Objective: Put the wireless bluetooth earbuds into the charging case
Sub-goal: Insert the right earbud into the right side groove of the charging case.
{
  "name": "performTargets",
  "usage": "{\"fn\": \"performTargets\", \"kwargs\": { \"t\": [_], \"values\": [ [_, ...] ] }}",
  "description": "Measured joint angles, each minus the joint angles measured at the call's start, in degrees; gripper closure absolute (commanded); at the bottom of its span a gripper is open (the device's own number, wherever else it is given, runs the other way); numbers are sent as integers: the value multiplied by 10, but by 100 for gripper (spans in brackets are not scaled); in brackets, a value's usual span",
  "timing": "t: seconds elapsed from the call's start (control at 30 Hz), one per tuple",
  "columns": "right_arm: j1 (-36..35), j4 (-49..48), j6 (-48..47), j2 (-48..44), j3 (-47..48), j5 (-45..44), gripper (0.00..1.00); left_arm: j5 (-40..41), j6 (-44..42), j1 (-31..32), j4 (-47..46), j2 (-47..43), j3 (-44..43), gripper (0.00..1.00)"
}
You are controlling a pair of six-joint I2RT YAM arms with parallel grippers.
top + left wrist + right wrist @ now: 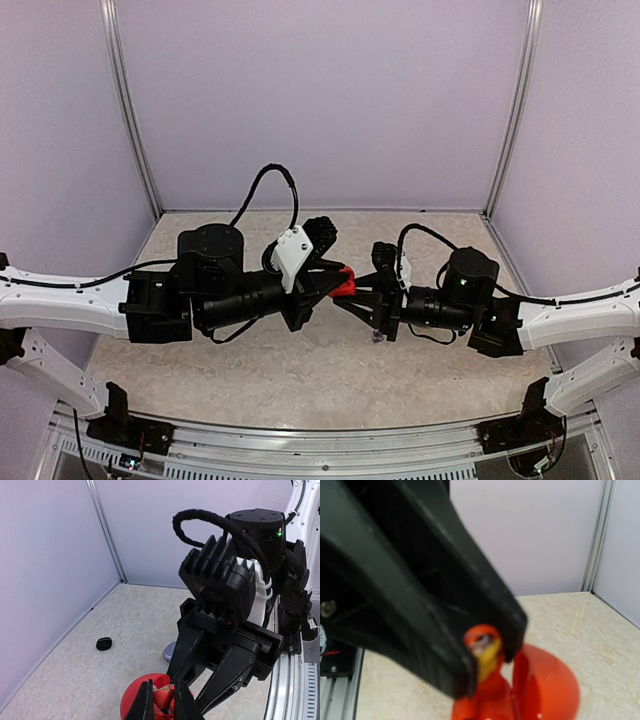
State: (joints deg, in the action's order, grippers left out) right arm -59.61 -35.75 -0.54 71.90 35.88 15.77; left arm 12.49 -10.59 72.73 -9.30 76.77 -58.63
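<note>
A red charging case (346, 284) is held up between the two grippers above the middle of the table, its lid open (545, 685). My left gripper (163, 700) is shut on a red earbud (163, 695), which hangs right over the open red case (134, 700). The right wrist view shows this earbud (482, 647) close up, with a yellowish tip, pinched between the left gripper's blurred black fingers (420, 630). My right gripper (357, 294) reaches in from the right, its jaws closed at the case's edge. Its own fingertips are hidden in the right wrist view.
A small black rounded piece (104, 643) lies on the marbled table top (75, 680) toward the back wall. A silver-grey rounded thing (170, 653) peeks out behind the right gripper's fingers (200, 665). Walls and corner posts (130, 110) enclose the table.
</note>
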Motion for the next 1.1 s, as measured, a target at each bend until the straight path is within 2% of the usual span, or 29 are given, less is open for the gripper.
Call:
{"fn": "performTargets", "kwargs": {
  "t": [0.7, 1.1],
  "values": [
    [-2, 3, -8, 0, 0, 10, 100, -14, 9, 0, 24, 9, 0, 88],
    [-2, 6, -14, -1, 0, 14, 100, -33, 8, 0, 26, 10, 0, 70]
  ]
}}
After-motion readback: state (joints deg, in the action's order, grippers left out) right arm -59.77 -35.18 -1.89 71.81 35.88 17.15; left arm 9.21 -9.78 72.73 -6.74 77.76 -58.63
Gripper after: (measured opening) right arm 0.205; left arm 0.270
